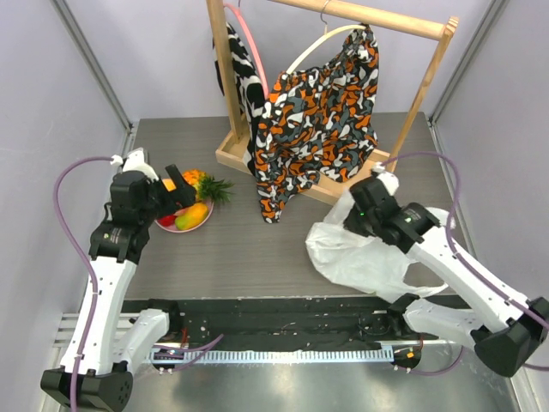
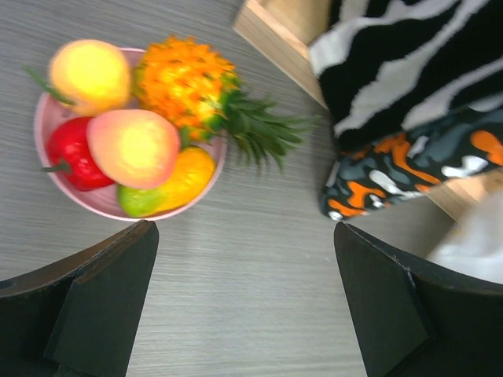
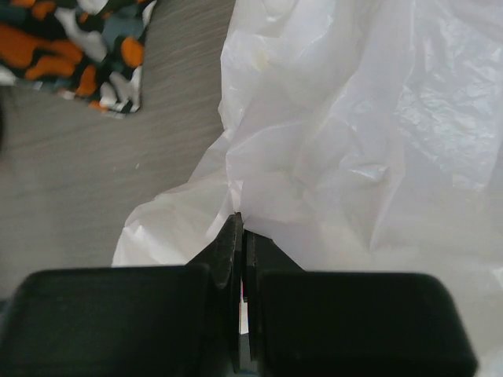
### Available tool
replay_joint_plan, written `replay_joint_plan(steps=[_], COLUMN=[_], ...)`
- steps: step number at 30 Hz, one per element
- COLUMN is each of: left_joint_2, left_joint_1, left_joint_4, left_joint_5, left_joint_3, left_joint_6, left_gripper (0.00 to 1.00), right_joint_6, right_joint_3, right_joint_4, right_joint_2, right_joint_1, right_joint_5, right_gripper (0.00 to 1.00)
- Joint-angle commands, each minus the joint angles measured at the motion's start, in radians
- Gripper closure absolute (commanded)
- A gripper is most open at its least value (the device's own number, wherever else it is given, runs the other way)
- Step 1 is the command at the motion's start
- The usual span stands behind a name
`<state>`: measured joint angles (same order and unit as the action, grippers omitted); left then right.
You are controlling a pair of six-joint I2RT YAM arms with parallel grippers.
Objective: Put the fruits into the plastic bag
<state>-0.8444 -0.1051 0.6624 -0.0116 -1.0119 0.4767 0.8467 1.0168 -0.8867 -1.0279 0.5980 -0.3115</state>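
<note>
Black fingers of the left gripper (image 2: 244,259) stand wide apart with nothing between them. The left gripper hangs by the fruit plate left of the wooden rack (image 1: 225,154), on its near side.

Right gripper (image 3: 240,228): jaws closed to a thin slit, pinching a fold of the plastic bag (image 3: 354,118). The bag is crumpled on the table on the near side of the rack's right end.

Surface: dark grey wood-grain tabletop. Pale lilac-grey wall panels enclose it on the left, far and right sides.

Count:
- Arms: two.
- Fruits: five, all on one pink plate (image 2: 86,203) left of the rack's base. These are a pineapple (image 2: 185,78) with its crown pointing toward the rack, a peach (image 2: 134,148), a mango (image 2: 169,184), a red fruit (image 2: 71,153) and a yellow-orange round fruit (image 2: 89,75).
- Bags: one, well apart from the plate.
- Cloths on the rack: two, one orange-black-white cloth (image 1: 317,112) and one black-and-white cloth (image 1: 249,86).
- Hangers on the rack: two, a pink hanger (image 1: 249,43) and a white hanger (image 1: 313,47).
</note>
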Motion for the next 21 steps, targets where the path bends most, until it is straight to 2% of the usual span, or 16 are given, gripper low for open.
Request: replay_joint_plan(steps=[1, 6, 12, 19, 21], left_joint_2=[0.004, 0.008, -0.008, -0.027, -0.056], left_joint_1=[-0.008, -0.008, -0.008, -0.008, -0.011], left_joint_4=[-0.060, -0.064, -0.105, -0.219, -0.285], left_joint_5=[0.148, 0.212, 0.360, 0.487, 0.565], left_joint_3=[-0.019, -0.043, -0.070, -0.025, -0.017], left_joint_6=[0.034, 0.076, 0.138, 0.246, 0.276], left_gripper=[0.00, 0.00, 0.00, 0.00, 0.00], right_joint_6=[-0.089, -0.236, -0.391, -0.511, -0.531], right_joint_3=[0.081, 0.209, 0.336, 0.404, 0.417], right_joint_4=[0.120, 0.170, 0.226, 0.212, 0.187], right_joint_2=[-0.096, -0.291, -0.463, -0.503, -0.508], right_joint_1=[0.176, 0.388, 0.519, 0.654, 0.677], right_joint_5=[-0.061, -0.112, -0.121, -0.150, -0.156], right_gripper=[0.99, 0.99, 0.99, 0.99, 0.99])
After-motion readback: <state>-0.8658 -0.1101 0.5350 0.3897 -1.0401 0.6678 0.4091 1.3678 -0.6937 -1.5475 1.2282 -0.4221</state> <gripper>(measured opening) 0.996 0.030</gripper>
